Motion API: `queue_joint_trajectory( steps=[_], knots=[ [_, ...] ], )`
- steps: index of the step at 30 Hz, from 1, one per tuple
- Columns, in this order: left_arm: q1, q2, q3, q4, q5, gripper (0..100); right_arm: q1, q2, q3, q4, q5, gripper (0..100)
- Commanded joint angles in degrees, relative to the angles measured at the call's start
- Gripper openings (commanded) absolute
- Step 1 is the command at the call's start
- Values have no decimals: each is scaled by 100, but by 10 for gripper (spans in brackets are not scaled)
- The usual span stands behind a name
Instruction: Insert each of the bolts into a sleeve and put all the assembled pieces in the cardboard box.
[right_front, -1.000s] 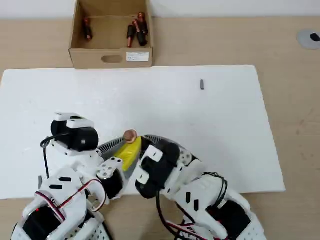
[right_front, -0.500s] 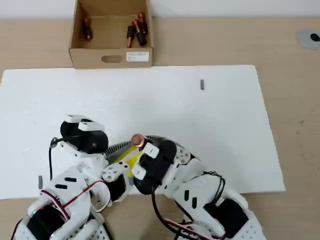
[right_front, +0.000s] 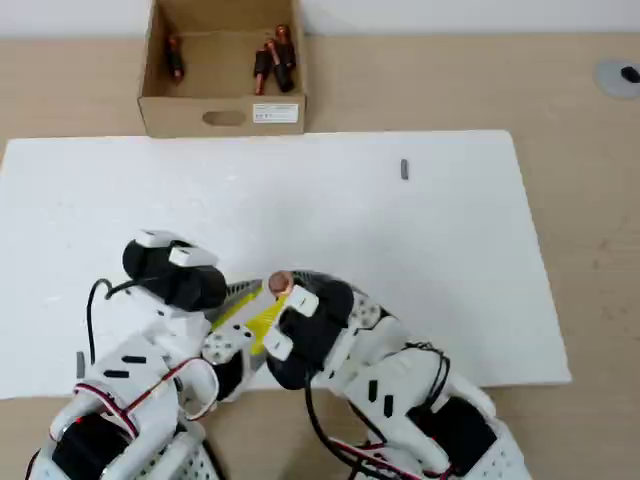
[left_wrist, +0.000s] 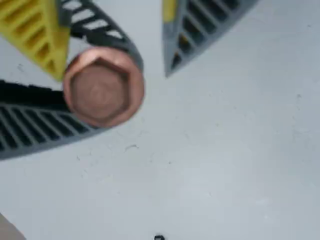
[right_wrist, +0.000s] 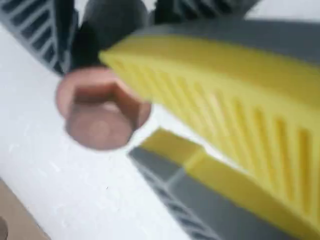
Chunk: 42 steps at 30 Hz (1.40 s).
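A copper bolt (right_front: 281, 284) with a hex head is held just above the white mat, near its front edge. My right gripper (right_front: 276, 296) is shut on the bolt (right_wrist: 100, 117), which sits between its yellow finger (right_wrist: 210, 85) and its grey one. My left gripper (right_front: 248, 300) stands open right beside it, one ribbed finger (left_wrist: 180, 40) apart from the bolt head (left_wrist: 104, 92). A small grey strip (right_front: 404, 169) lies far off on the mat's right half. The cardboard box (right_front: 222, 115) at the back left holds several assembled pieces (right_front: 272, 58).
The white mat (right_front: 330, 220) covers most of the wooden table. A small grey piece (right_front: 80, 362) lies at the mat's front left edge beside the left arm. A grey disc (right_front: 620, 76) sits at the far right of the table.
The left arm has swung right, closing in on the bolt. The right gripper and the bolt shifted slightly right and nearer the front edge.
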Motion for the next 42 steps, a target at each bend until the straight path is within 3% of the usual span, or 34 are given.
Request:
queue_joint_trajectory(
  steps=[1,10,14,17,21,28,36,42],
  knots=[
    [-202,4,-308,-9,-35,140,48,-681,-84,-158,35,9],
    [-202,4,-800,0,-26,133,66,-681,-31,-158,35,9],
    [-220,-13,-958,246,-44,0,268,-681,-31,-149,26,9],
    [-818,-22,-958,545,-44,1,673,-673,-22,-132,-9,9],
    [-2295,-4,-870,668,-62,2,1209,-646,-22,-132,-105,9],
    [-4123,-13,290,624,-879,2,1947,-629,-31,97,-826,9],
    [-4589,-22,1679,-132,-1020,2,2229,-347,-470,132,-993,9],
    [-4580,-22,1864,-299,-1020,2,2229,1305,-1710,114,-1284,9]
  ],
)
